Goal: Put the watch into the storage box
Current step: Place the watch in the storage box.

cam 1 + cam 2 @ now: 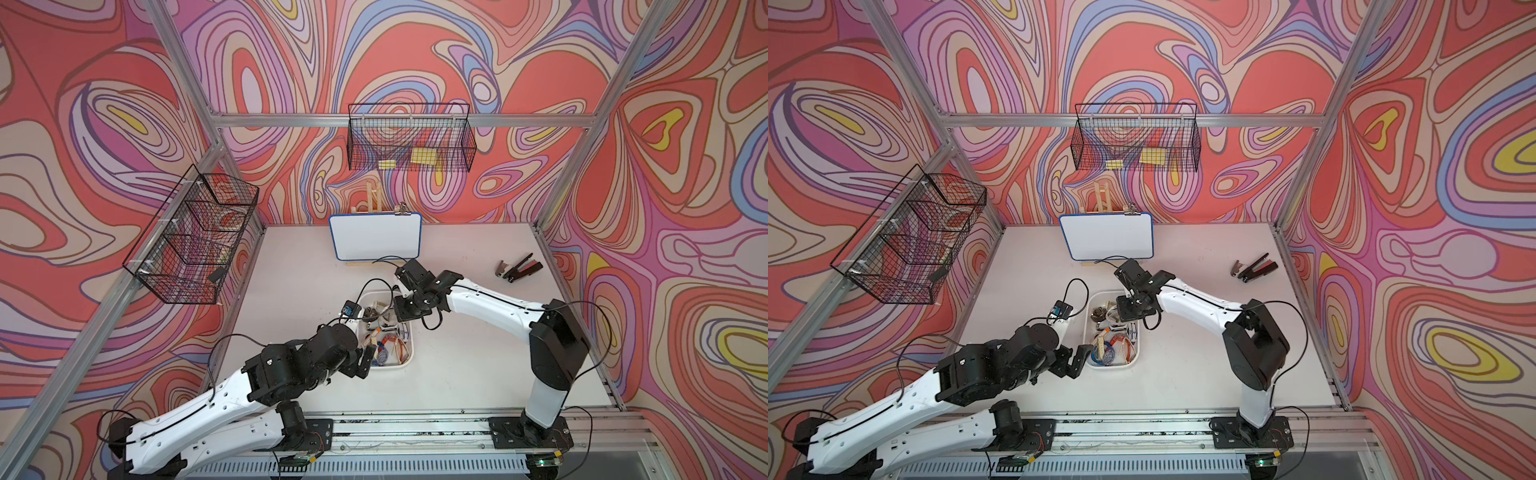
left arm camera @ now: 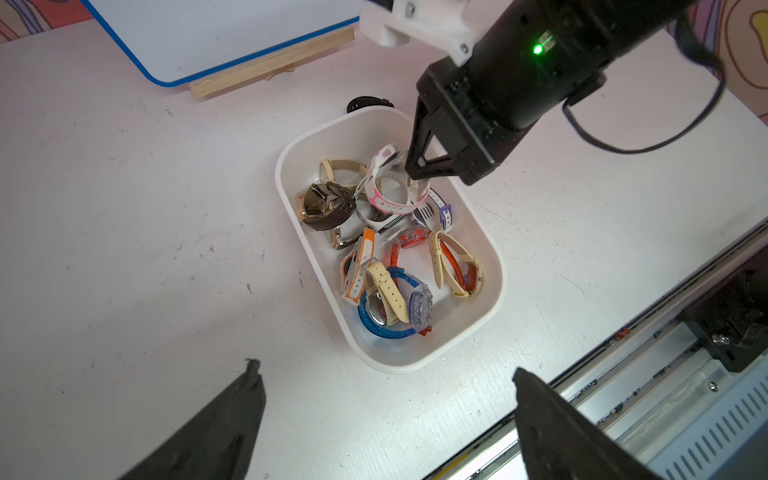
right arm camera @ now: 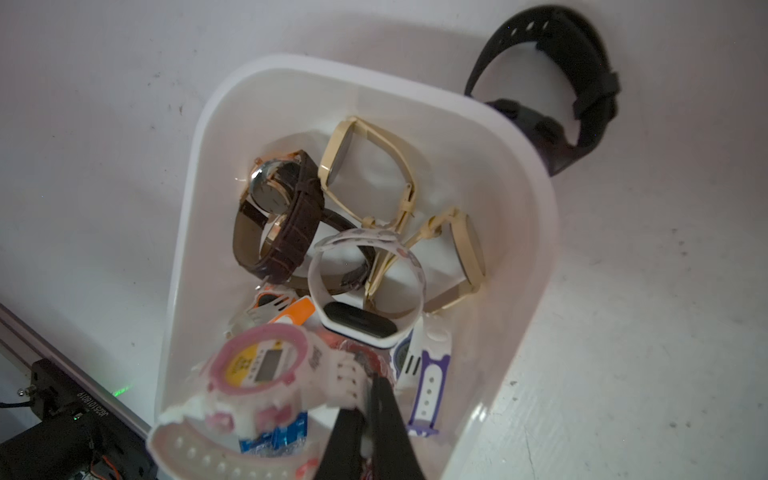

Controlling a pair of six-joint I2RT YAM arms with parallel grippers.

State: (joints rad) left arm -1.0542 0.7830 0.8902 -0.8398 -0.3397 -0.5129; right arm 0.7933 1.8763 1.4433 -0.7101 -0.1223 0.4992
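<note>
The white storage box (image 1: 409, 332) (image 2: 494, 257) lies mid-table and holds several watches. My right gripper (image 3: 370, 386) (image 2: 415, 172) hangs over its far end, shut on the strap of a pink and white watch (image 3: 257, 368) (image 2: 384, 166), which tilts just above the pile. A black watch (image 3: 582, 83) (image 2: 365, 103) lies on the table right outside the box's far end. My left gripper (image 2: 384, 370) (image 1: 365, 361) is open and empty, by the box's near left corner.
A blue-rimmed whiteboard (image 1: 376, 237) stands on a wooden easel at the back. A stapler and a dark tool (image 1: 519, 269) lie at the far right. Black wire baskets hang on the left wall (image 1: 195, 237) and the back wall (image 1: 409, 139). A metal rail (image 2: 623, 357) runs along the front edge.
</note>
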